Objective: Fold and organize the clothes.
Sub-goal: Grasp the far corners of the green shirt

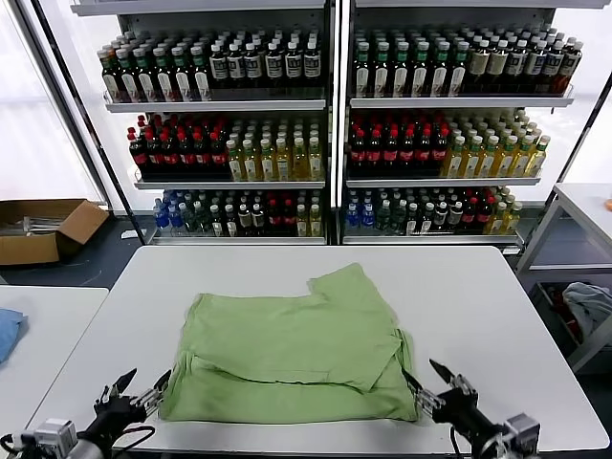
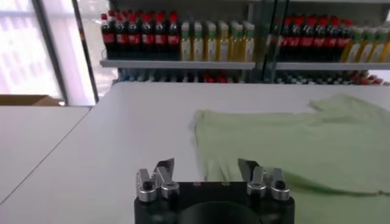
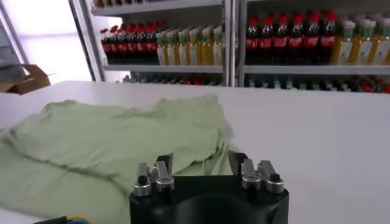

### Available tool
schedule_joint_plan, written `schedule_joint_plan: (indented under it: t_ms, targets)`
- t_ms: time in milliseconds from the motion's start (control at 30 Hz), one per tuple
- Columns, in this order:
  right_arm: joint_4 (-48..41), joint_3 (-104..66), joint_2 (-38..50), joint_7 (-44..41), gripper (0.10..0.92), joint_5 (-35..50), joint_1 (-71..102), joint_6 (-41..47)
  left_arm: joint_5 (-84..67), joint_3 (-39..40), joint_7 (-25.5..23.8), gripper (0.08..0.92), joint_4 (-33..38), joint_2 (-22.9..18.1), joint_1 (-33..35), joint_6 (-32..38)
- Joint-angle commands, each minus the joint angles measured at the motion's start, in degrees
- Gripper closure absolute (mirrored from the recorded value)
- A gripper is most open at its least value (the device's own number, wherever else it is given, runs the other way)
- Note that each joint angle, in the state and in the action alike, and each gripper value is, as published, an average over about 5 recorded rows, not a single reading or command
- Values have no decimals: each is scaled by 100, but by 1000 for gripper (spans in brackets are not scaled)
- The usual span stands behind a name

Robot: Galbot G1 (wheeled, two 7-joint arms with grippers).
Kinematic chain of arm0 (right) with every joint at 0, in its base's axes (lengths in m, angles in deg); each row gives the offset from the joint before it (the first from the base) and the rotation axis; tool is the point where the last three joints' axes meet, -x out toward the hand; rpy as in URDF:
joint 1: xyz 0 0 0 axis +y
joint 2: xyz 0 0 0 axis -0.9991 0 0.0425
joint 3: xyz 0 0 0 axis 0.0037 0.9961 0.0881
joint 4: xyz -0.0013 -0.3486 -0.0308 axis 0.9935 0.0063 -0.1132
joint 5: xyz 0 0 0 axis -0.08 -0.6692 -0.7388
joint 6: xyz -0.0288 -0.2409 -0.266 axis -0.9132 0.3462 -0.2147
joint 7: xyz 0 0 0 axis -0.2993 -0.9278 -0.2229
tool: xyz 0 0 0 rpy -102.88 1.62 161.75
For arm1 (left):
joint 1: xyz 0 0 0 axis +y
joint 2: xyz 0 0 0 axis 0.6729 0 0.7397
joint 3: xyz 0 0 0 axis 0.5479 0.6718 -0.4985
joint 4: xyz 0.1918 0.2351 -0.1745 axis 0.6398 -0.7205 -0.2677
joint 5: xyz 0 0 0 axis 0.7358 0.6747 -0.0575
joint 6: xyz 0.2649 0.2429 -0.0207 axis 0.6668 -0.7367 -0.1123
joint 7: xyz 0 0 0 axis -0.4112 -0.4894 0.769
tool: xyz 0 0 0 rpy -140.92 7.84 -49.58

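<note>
Soft green polo shirt (image 1: 292,359) folded on white table (image 1: 478,296) — left gripper (image 1: 134,390), right gripper (image 1: 430,382) flank near corners, jaws released; bottle shelves (image 1: 335,124) behind.

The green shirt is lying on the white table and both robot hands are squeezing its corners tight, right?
Not quite. The green shirt does lie on the white table, but neither hand is squeezing it. The left hand and the right hand are both open and empty, just off the shirt's near corners. Both wrist views show the spread fingers holding nothing.

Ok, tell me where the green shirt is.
In the head view the green shirt lies partly folded on the white table, near its front edge, between both open grippers.
</note>
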Motion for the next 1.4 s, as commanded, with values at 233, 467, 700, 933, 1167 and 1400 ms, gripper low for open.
schedule_joint_plan:
  t_ms: [233, 467, 700, 933, 1167, 1400]
  targets:
    - [-3264, 2204, -52, -615, 203, 269, -4553, 372, -453, 1880, -588, 179, -2768, 1219, -3383, -80]
    - [-4726, 2967, -580, -735, 203, -165, -5604, 370, -435, 2674, -555, 177, -3875, 1194, -4534, -103]
    - [-5676, 3217, -1035, -873, 203, -356, -6048, 313, -402, 3030, -553, 177, -4438, 1171, -5063, -47]
    - [-5869, 3256, -1177, -921, 203, -493, -6035, 225, -278, 3185, -541, 177, -4847, 1087, -5330, 8]
    - [-5915, 3335, -1279, -883, 203, -598, -6011, 223, 121, 3203, -545, 177, -5103, 1002, -5338, -2]
    - [-6072, 3417, -1399, -837, 223, -682, -6082, 248, 133, 3156, -549, 177, -4862, 1004, -5049, -23]
